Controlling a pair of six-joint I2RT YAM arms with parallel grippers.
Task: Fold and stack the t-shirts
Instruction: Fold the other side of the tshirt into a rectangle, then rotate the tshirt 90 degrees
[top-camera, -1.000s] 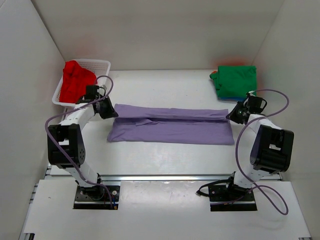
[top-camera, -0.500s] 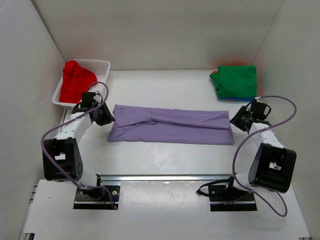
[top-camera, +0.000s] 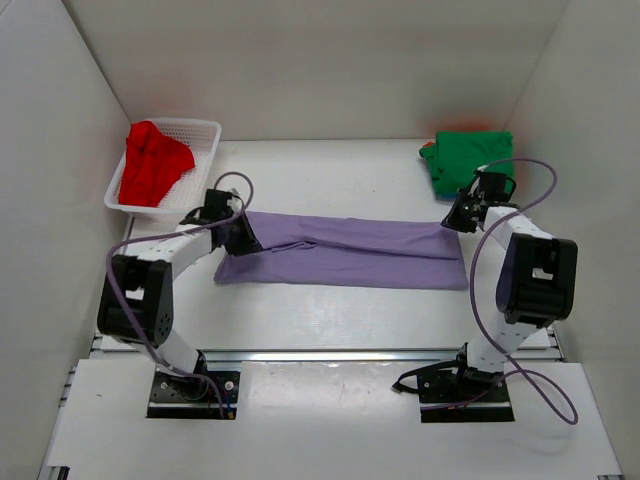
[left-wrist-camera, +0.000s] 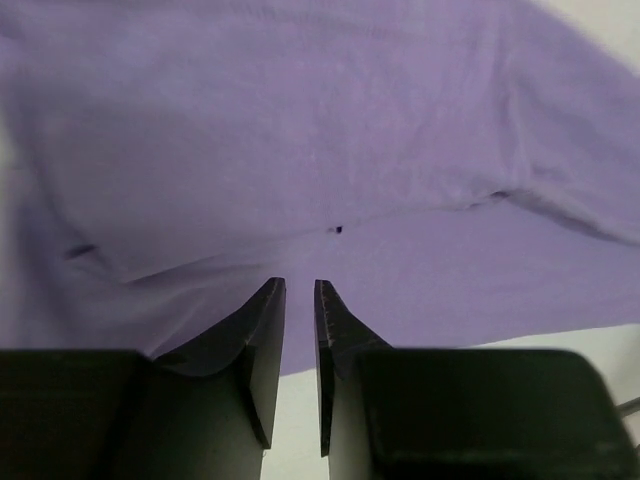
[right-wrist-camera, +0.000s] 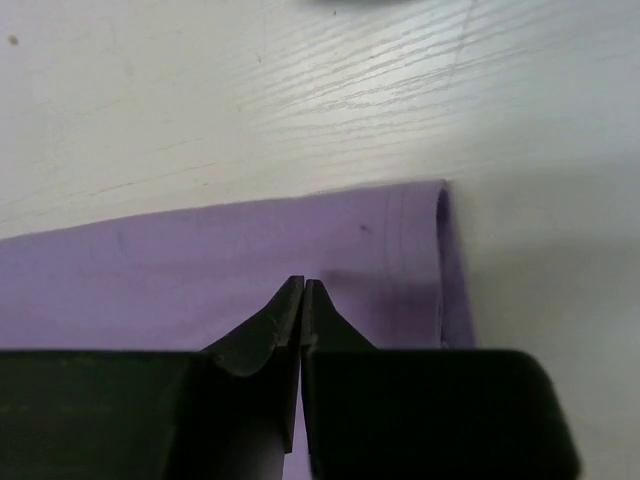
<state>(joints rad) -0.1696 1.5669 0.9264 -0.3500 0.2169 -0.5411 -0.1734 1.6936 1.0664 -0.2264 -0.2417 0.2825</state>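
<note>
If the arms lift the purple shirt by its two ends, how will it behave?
The purple shirt would probably sag in the middle: it is a long, thin cloth strip with soft creases. It looks light, so lifting should be easy. Pushed, it would likely bunch up rather than slide whole.

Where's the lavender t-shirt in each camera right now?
Top external: the long lavender-purple cloth t-shirt lies across mid-table.
Left wrist: it fills most of the frame.
Right wrist: lower half, folded end at right.
Shared landmark: the white table around it.
</note>
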